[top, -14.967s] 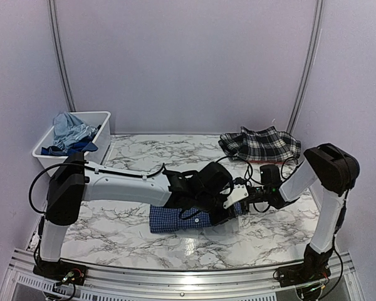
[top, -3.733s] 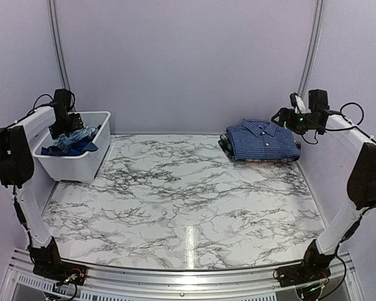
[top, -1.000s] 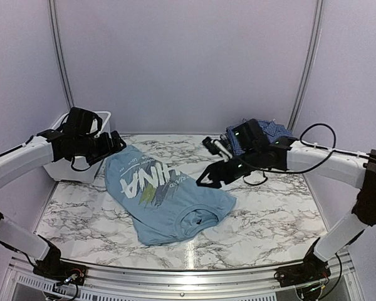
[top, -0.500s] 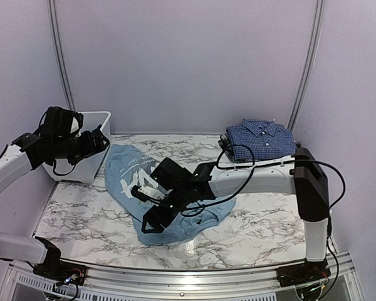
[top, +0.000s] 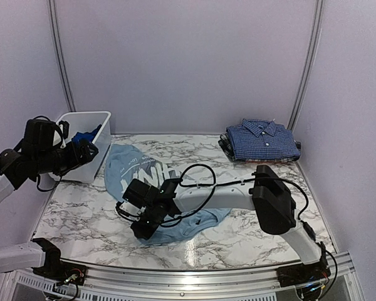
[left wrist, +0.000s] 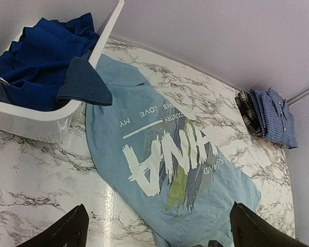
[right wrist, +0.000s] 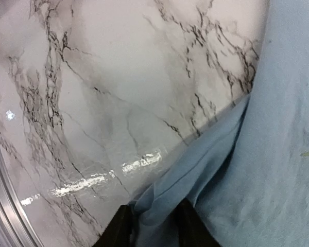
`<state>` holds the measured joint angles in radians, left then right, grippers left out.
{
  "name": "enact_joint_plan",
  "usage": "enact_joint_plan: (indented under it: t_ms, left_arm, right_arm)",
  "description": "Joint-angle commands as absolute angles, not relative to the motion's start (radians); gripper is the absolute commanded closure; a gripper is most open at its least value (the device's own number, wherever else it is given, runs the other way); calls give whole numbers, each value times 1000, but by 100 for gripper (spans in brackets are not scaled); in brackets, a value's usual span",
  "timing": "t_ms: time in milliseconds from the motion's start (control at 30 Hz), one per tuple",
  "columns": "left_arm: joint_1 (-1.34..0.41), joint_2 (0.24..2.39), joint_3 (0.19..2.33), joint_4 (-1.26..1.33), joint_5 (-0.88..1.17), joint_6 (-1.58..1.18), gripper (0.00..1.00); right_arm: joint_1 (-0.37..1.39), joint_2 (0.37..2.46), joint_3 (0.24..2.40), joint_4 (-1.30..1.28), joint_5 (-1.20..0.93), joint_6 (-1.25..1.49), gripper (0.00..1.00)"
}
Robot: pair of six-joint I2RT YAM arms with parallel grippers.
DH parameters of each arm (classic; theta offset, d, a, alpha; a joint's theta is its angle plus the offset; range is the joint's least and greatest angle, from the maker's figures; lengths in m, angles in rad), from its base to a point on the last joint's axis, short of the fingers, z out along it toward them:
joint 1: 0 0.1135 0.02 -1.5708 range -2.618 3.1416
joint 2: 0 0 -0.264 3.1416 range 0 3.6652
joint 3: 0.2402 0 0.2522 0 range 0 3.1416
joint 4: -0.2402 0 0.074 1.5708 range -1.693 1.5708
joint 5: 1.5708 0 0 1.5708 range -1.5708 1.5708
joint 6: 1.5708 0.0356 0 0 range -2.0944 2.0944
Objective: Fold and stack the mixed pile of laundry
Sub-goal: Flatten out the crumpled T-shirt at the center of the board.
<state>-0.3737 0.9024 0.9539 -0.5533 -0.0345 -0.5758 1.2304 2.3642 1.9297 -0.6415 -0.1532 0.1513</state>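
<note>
Starting with the T-shirt (top: 138,172): spread flat and print-up on the table (top: 81,213), left of centre, with its far-left end just beside the bin (top: 81,116). Pinched at the near hem by the right gripper (right wrist: 153,226), with a bunched ridge of light blue cloth wedged between the two dark fingertips (right wrist: 118,229) and touching both, close to the marble. Crossed in the top view by the right arm (top: 219,195), low over the cloth from the right side to the near-left corner. Moving out to the royal blue garment (left wrist: 36,62): heaped inside the bin, with one darker flap drooping over its edge at the T-shirt's far end; whether touching it, cannot tell. Held up near the bin's front, clear of any cloth: the left gripper (left wrist: 159,231), jaws spread wide with nothing between. Going farther, to the far right corner: check shirt (top: 263,139) folded collar-up and resting on the folded plaid piece (left wrist: 244,105), with only a dark plaid edge showing on the stack's left side, well apart from the T-shirt
</note>
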Motion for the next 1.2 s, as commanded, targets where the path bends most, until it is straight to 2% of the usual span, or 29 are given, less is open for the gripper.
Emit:
enact_joint_plan:
  t_ms: [0, 33, 267, 367, 433, 500, 600, 700, 800, 833, 867, 967, 1000, 1100, 1167]
  left_arm:
    - [-370, 861, 936, -604, -22, -559, 1]
    - [-370, 859, 940, -608, -20, -551, 1]
    - [-372, 908, 943, -613, 58, -511, 1]
    - [-385, 944, 947, -601, 80, -465, 1]
    - [-404, 966, 942, -587, 90, -428, 1]
    - [-423, 984, 933, -577, 106, -404, 1]
    - [-469, 1010, 909, -560, 113, -365, 1]
    - [-533, 1037, 884, -544, 106, -332, 1]
    - [-574, 1076, 852, -527, 77, -310, 1]
    - [-579, 1091, 841, -522, 75, -302, 1]
    - [-580, 1116, 831, -520, 72, -297, 1]
    - [-581, 1173, 813, -517, 64, -282, 1]
    - [-581, 1190, 807, -517, 56, -279, 1]
    - [-581, 1243, 806, -519, 38, -292, 3]
    - [-580, 1276, 824, -522, 39, -313, 4]
  right_arm:
    - [1286, 2373, 1955, -825, -48, 117, 88]
    - [1296, 2326, 1913, -817, -59, 125, 99]
    - [1261, 1777, 1526, -742, -267, 196, 100]
    - [1126, 1596, 1373, -688, -396, 226, 100]
    - [941, 1529, 1261, -602, -502, 234, 100]
    - [770, 1541, 1196, -550, -583, 209, 100]
    - [569, 1674, 1212, -567, -560, 133, 100]
    - [467, 1820, 1281, -607, -507, 76, 100]
    - [430, 1878, 1318, -624, -465, 48, 100]
    - [422, 1889, 1329, -635, -453, 40, 99]
    - [411, 1898, 1342, -657, -431, 34, 93]
    - [397, 1880, 1384, -685, -410, 20, 65]
    - [397, 1862, 1398, -691, -416, 14, 60]
    - [397, 1797, 1422, -722, -442, 8, 53]
    - [404, 1754, 1412, -742, -462, 29, 52]
